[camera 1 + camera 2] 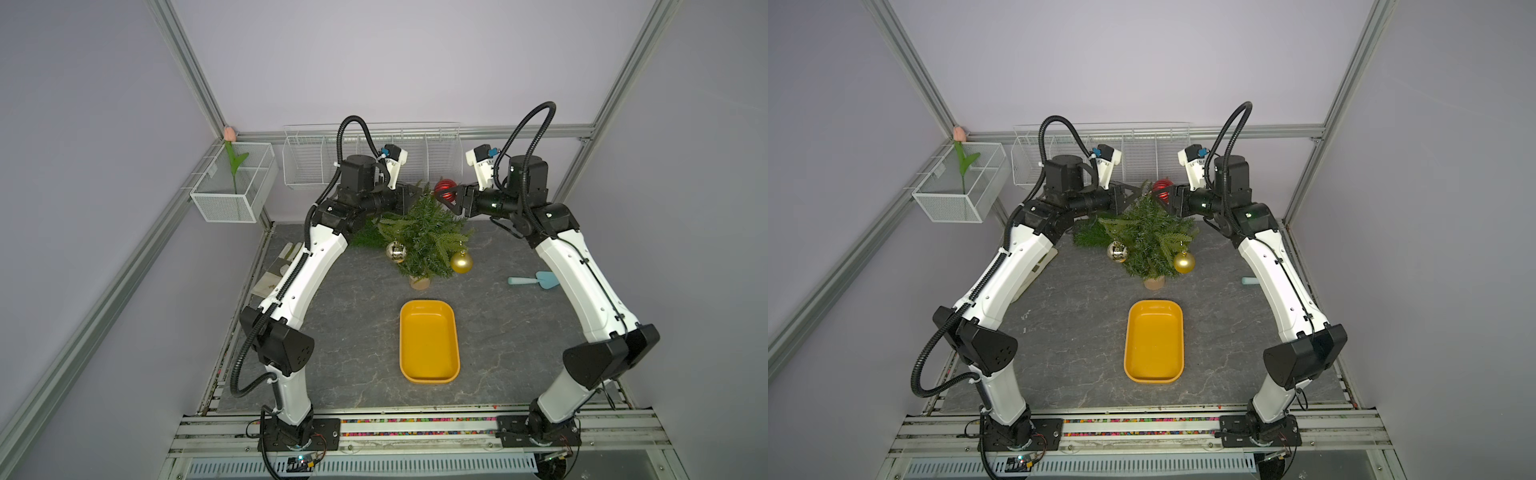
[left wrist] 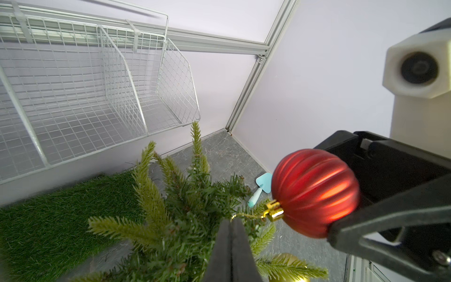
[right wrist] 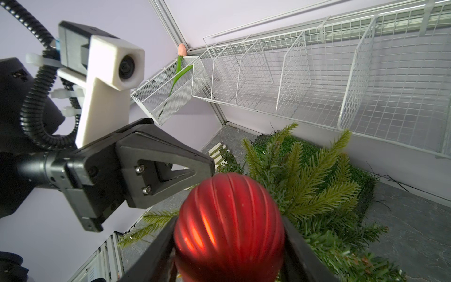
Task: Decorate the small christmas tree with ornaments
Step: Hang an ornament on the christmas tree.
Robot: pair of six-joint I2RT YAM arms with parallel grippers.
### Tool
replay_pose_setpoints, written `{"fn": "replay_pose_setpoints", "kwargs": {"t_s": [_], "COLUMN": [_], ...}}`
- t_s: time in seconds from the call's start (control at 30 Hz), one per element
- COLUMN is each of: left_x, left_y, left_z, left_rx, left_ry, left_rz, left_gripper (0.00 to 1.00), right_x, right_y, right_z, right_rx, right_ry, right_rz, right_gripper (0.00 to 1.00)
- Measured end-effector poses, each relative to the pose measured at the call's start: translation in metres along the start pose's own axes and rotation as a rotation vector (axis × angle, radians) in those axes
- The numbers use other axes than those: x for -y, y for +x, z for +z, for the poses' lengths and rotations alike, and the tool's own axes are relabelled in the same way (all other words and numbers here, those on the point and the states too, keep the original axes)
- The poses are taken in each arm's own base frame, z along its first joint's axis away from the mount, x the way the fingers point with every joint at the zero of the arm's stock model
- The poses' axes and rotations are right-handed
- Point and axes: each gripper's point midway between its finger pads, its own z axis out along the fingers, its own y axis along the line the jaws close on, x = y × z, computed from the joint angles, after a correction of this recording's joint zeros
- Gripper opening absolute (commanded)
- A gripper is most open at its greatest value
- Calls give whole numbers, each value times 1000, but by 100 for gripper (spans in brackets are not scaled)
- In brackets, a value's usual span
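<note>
the small christmas tree (image 1: 419, 239) stands mid-table behind the yellow tray (image 1: 428, 303). the mirror gold bauble (image 1: 395, 252) and the matte gold bauble (image 1: 461, 262) hang on it. near its top, the red bauble (image 3: 229, 227) sits clamped in the right gripper (image 1: 448, 198). the left gripper (image 2: 231, 234) is pressed together at the gold string (image 2: 246, 216).

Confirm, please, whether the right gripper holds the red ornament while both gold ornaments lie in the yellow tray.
No: in both top views the matte gold ornament and mirrored ornament hang on the tree, not in the tray; the right gripper holds the red ornament.
</note>
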Motion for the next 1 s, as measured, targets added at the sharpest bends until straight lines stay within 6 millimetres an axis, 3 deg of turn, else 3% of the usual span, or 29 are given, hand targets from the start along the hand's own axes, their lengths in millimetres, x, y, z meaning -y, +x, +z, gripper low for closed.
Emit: {"fn": "replay_pose_setpoints", "kwargs": {"t_s": [0.8, 1.0], "left_x": [-2, -2], "left_y": [6, 8], "left_z": [3, 3], "left_rx": [-2, -6], "left_ry": [7, 5], "left_rz": [-20, -24], "left_gripper": [0, 0], "right_x": [-5, 0], "right_y": [-3, 7], "right_z": [-11, -8], "right_rx": [22, 1], "right_ry": [16, 22], "right_rz": [-50, -45], "right_gripper": [47, 47]}}
